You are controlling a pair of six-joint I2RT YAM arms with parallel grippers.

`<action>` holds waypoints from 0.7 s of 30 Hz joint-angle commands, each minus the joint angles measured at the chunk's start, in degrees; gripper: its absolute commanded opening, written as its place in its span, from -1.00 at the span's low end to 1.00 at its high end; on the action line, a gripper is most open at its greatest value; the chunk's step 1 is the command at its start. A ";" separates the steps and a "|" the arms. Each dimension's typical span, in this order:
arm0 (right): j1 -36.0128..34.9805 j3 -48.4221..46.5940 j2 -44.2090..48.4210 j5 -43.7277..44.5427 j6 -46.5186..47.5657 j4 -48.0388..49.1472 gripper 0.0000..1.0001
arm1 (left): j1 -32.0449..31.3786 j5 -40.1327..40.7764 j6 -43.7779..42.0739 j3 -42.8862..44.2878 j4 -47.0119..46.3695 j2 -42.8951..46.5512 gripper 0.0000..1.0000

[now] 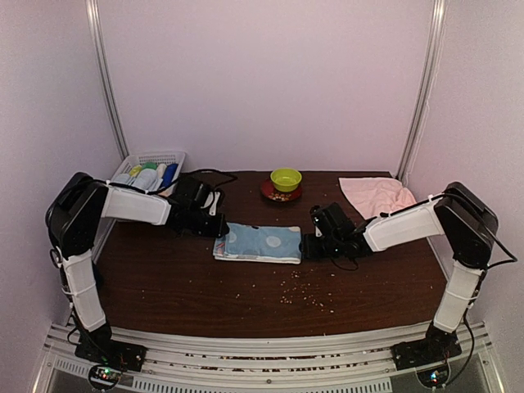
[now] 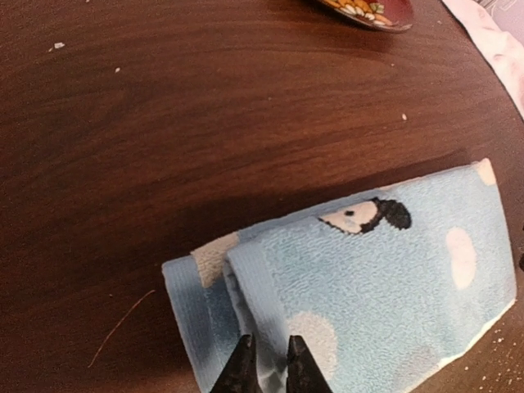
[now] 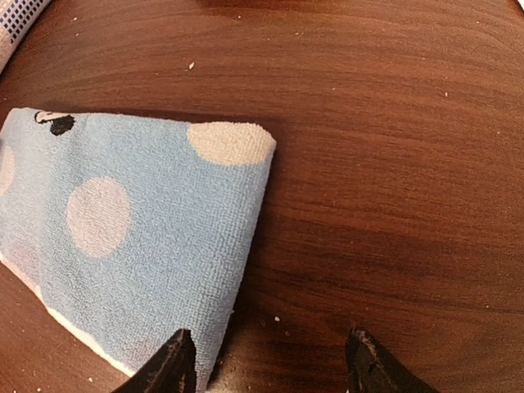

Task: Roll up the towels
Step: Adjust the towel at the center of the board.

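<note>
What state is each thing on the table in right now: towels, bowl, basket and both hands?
blue towel, folded flat, not rolled.
pink towel, lying loose at the far right, not rolled.
green bowl, upright on a red plate.
white basket, holding items.
left hand, fingers nearly together at the blue towel's folded end; grip unclear.
right hand, open at its other end.

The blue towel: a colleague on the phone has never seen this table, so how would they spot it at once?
On the dark wooden table, look to the middle, just nearer than the green bowl. A folded towel lies flat there. Unlike the plain pink towel at the far right corner, it is light blue with white dots.
</note>
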State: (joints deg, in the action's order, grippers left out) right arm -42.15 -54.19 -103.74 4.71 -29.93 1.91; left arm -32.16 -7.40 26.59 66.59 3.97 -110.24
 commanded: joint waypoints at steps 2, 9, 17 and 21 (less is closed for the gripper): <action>-0.60 -0.92 0.40 0.34 0.52 -0.43 0.25 | 0.51 5.50 -1.62 1.44 -1.37 -1.32 -0.62; -0.65 -1.63 1.04 0.58 1.28 -1.06 0.27 | 0.31 10.42 -1.41 -1.26 -2.65 5.31 0.15; 0.08 -4.08 2.40 -4.37 2.90 1.28 0.41 | -5.25 13.47 -2.85 -2.27 -2.46 9.17 0.70; 1.64 -5.81 1.70 -12.82 2.83 6.42 0.45 | -6.64 12.72 -2.90 -1.50 -3.23 6.43 0.61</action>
State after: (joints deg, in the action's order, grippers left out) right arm -41.93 -57.34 -103.44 -0.16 -27.94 2.87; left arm -37.50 4.91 24.51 65.04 2.61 -101.49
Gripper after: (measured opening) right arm 0.722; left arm 0.825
